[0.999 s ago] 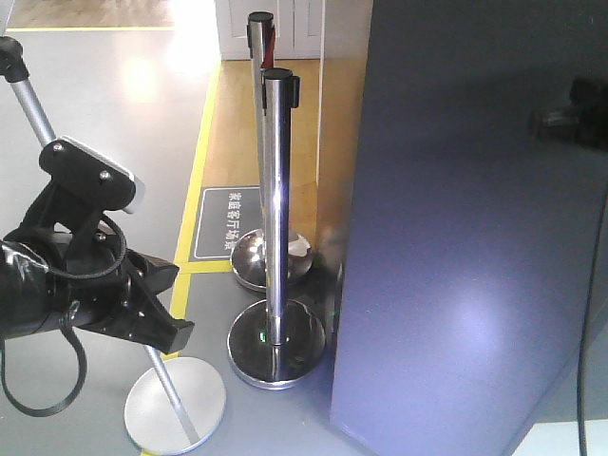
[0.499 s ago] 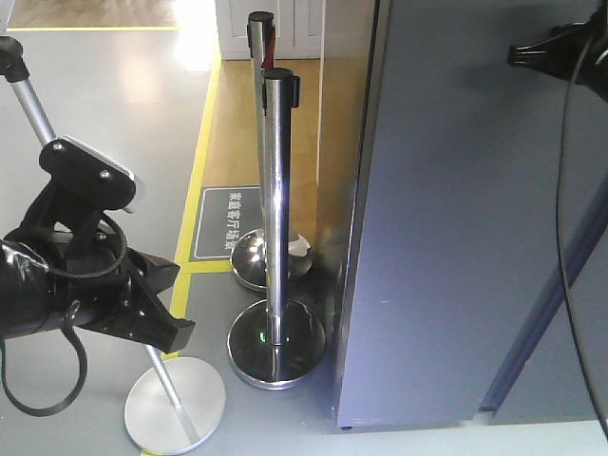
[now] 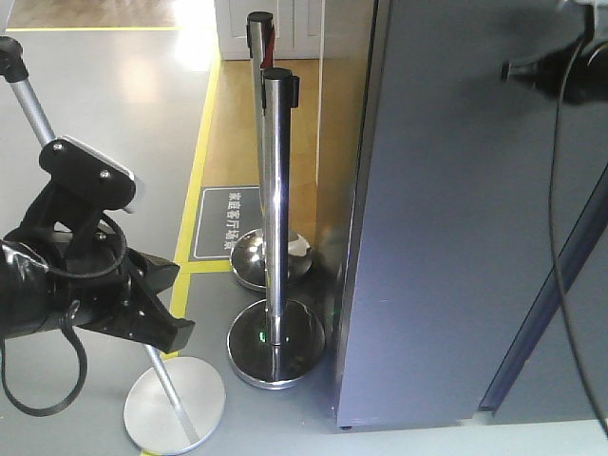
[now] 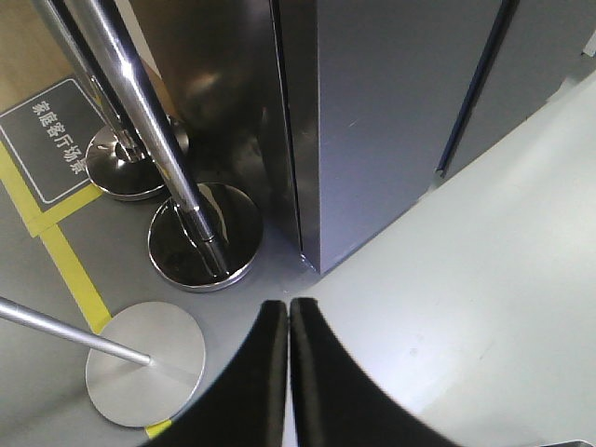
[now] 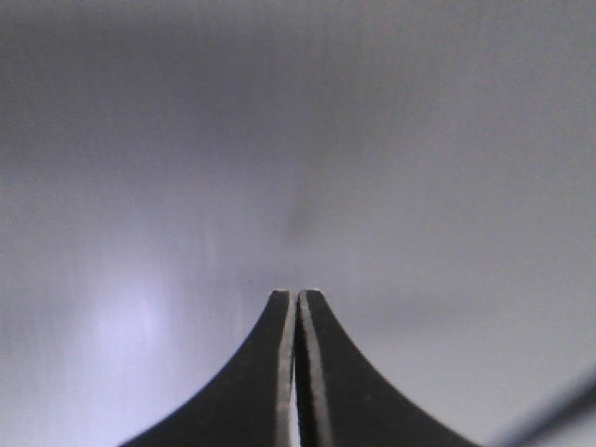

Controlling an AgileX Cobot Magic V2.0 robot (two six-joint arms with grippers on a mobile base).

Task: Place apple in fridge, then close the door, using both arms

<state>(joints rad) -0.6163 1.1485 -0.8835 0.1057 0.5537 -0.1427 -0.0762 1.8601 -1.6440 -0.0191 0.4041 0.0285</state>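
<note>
Nearest, my left gripper [image 4: 287,321] hangs idle over the floor, jaws pressed together on nothing, short of the stanchion bases [image 4: 203,235]. Farther on, my right gripper [image 5: 296,307] — jaws likewise clenched and empty — moves fast in front of the door [image 3: 456,218], which looks flush with the fridge [image 3: 344,123]. Apple unseen, presumably inside. Closing step — next calls for drawing the right arm back.

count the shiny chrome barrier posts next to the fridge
2: the near post stands beside the fridge on its round base; the far post stands right behind it, partly hidden. The slanted silver pole isn't counted.
</note>
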